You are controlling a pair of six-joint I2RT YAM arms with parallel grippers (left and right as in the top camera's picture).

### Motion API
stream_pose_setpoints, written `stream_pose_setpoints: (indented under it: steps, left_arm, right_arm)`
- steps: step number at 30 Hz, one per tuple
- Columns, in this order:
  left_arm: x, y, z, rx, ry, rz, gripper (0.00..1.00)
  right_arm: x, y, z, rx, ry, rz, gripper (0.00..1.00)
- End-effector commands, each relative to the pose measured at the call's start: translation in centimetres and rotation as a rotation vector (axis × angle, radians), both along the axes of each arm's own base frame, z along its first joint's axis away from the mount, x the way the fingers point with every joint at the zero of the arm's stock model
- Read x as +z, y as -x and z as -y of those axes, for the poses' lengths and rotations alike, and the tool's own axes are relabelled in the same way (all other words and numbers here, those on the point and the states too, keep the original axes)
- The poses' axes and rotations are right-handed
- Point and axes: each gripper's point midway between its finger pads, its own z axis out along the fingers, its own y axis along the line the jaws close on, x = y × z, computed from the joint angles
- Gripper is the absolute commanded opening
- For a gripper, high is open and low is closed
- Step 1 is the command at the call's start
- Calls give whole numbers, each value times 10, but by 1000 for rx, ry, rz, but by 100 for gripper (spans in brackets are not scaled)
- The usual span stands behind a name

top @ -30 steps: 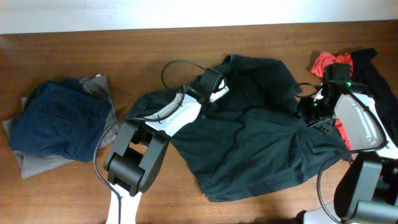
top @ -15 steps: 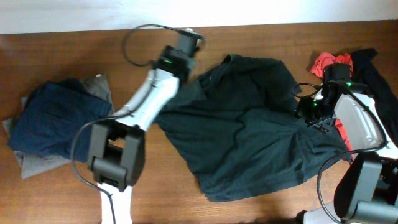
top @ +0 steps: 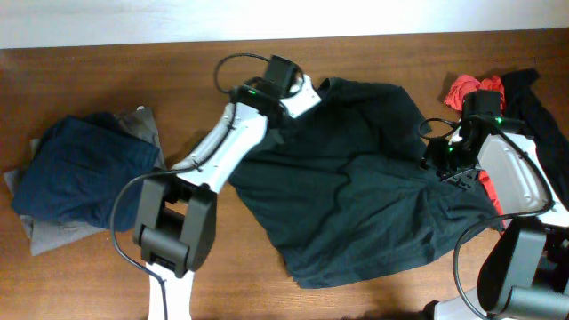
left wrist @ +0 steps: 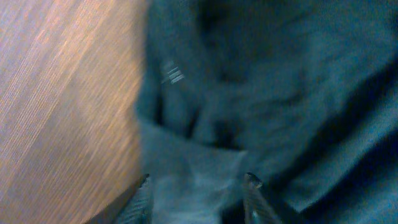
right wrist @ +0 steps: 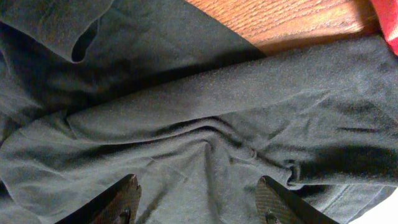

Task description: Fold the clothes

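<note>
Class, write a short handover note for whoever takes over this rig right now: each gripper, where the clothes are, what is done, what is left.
Left gripper: jaws apart over the far left edge of the dark green shirt; the view is blurred, no grip visible.
Right gripper: jaws open above the shirt's right side.
Done: navy piece lies folded on a grey garment at the table's left end.
Left: green shirt is spread out, rumpled, unfolded; red shirt and black garment are heaped far right.
</note>
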Motion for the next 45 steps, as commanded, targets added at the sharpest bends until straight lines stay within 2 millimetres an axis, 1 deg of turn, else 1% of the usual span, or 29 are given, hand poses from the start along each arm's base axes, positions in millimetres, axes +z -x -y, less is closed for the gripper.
stream_pose_setpoints:
  steps: [1, 2, 3, 8, 9, 14, 15, 17, 19, 20, 24, 25, 28, 32, 35, 38, 41, 43, 45]
  left_arm:
    - [0, 8, 12, -58, -16, 3, 55]
    - [-4, 9, 12, -41, -29, 0, 67]
    - [-9, 9, 11, -14, -43, -4, 70]
    - [-36, 7, -4, 85, -185, 8, 68]
    - [-41, 8, -6, 98, -207, 9, 65]
    - [-65, 9, -9, 118, -263, -3, 61]
    - [-70, 9, -9, 117, -270, -9, 58]
    - [-71, 7, -11, 123, -279, 0, 47]
    - [-69, 2, -12, 136, -288, 29, 40]
    - [-66, -2, -14, 153, -299, 51, 35]
    - [-55, -14, -29, 231, -367, 137, 2]
    - [-52, -17, -32, 249, -384, 157, 1]
    - [-32, -29, -43, 326, -412, 229, 0]
    - [-2, -52, -56, 436, -353, 293, 0]
    - [19, -76, -78, 539, -292, 335, 0]
    - [31, -100, -119, 675, -234, 375, 0]
    - [31, -113, -163, 790, -192, 372, 0]
    - [28, -118, -187, 822, -166, 345, 0]
    - [26, -120, -215, 889, -147, 333, 0]
  right_arm:
    - [5, -4, 0, 6, -2, 14, 65]
    - [5, -3, 0, 6, -2, 13, 64]
    - [5, -3, 0, 6, -2, 13, 64]
    - [5, -3, 0, 6, -2, 13, 64]
    - [5, -3, 0, 6, -2, 13, 64]
    - [5, -4, 0, 6, -2, 14, 64]
    - [5, -4, 0, 6, -2, 14, 64]
    - [5, -4, 0, 6, -2, 14, 64]
    - [5, -4, 0, 6, -2, 14, 64]
    - [5, -4, 0, 6, -2, 14, 64]
    - [5, -3, 0, 6, -2, 13, 64]
    - [5, -4, 0, 6, -2, 14, 64]
    - [5, -4, 0, 6, -2, 14, 64]
    - [5, -3, 0, 6, -2, 13, 64]
    - [5, -3, 0, 6, -2, 13, 64]
    - [5, -3, 0, 6, -3, 10, 64]
    - [4, 0, -1, 7, -9, 0, 64]
    - [4, 2, -5, 16, -29, -8, 64]
    - [4, 4, -11, 45, -56, -13, 64]
